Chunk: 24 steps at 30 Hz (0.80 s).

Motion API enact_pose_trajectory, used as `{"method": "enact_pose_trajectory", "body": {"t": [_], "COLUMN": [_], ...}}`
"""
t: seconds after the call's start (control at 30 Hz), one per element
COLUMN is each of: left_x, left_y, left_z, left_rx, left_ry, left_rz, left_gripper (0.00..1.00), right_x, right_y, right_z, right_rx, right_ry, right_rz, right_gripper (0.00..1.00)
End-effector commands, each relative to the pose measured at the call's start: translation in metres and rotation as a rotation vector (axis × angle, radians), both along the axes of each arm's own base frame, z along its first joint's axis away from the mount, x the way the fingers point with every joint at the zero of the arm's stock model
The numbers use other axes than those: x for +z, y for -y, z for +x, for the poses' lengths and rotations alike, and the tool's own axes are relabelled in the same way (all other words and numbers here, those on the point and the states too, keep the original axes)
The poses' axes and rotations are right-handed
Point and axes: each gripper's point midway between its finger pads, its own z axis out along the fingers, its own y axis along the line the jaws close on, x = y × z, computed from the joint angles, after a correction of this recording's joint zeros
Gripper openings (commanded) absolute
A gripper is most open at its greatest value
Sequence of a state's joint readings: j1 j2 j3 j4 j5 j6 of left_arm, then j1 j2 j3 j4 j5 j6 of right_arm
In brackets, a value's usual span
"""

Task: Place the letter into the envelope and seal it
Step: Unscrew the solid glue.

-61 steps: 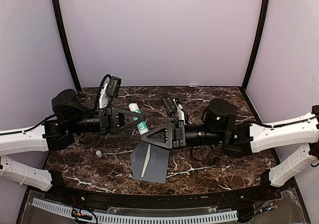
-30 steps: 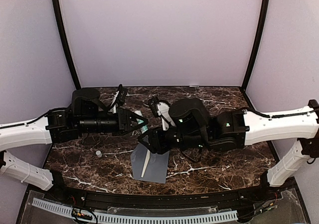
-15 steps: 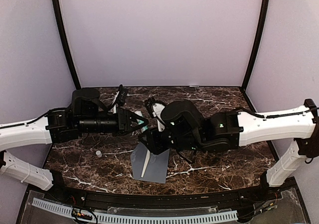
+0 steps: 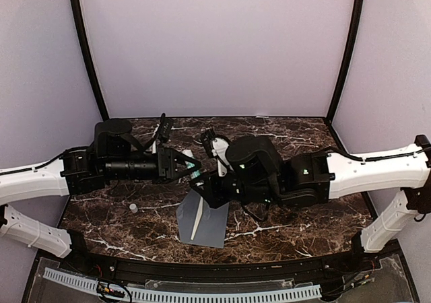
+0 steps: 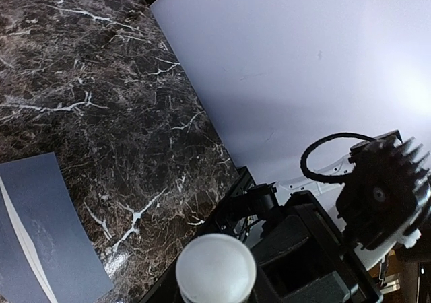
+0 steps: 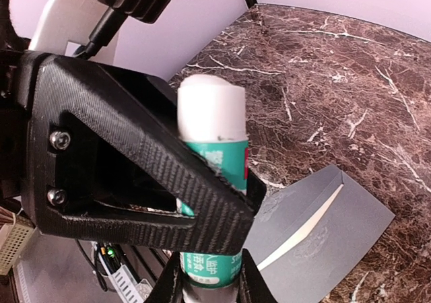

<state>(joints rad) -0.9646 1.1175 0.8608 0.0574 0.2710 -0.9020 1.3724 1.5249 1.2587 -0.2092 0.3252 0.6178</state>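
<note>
Dark brown marble tabletop, white veins. Pale lilac walls on three sides, black corner posts. One small white bit on the marble, L side, well apart from the rest.

Grey-blue envelope flat on table near centre, w/ thin cream strip of letter showing along its L half. Nearer the bases than both grippers, far edge just under them; neither gripper on it.

L gripper: narrowly parted, clamped across green-and-white glue stick, up off the table. R gripper: fingers snug against both sides of same tube's lower end.
</note>
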Motion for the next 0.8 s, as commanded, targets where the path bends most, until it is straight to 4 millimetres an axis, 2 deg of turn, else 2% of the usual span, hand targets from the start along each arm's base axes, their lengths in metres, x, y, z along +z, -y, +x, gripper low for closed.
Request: {"method": "enact_pose_trajectory", "body": {"t": [0.0,0.23,0.37,0.53,0.77], "left_x": [0.036,0.067,0.081,0.092,0.099], "left_y": [0.001,0.005,0.004,0.002,-0.003], "left_z": [-0.017,-0.05,-0.063,-0.075,-0.084], "left_rx": [-0.098,-0.298,-0.363,-0.424,-0.452], "left_ry": [0.162,0.342,0.397,0.426,0.429], "left_rz": [-0.124,-0.251,-0.306,-0.363,-0.409], "left_gripper": [0.0,0.0,0.0,0.0,0.0], "right_x": [0.037,0.066,0.084,0.095,0.098], "right_y": [0.002,0.008,0.01,0.013,0.014], "right_z": [-0.005,-0.02,-0.033,-0.047,-0.051], "right_rx": [0.031,0.189,0.3,0.4,0.426], "right_ry": [-0.07,-0.226,-0.289,-0.351,-0.359], "right_rz": [0.217,0.507,0.648,0.748,0.769], "right_gripper": [0.07,0.04,0.04,0.04,0.05]}}
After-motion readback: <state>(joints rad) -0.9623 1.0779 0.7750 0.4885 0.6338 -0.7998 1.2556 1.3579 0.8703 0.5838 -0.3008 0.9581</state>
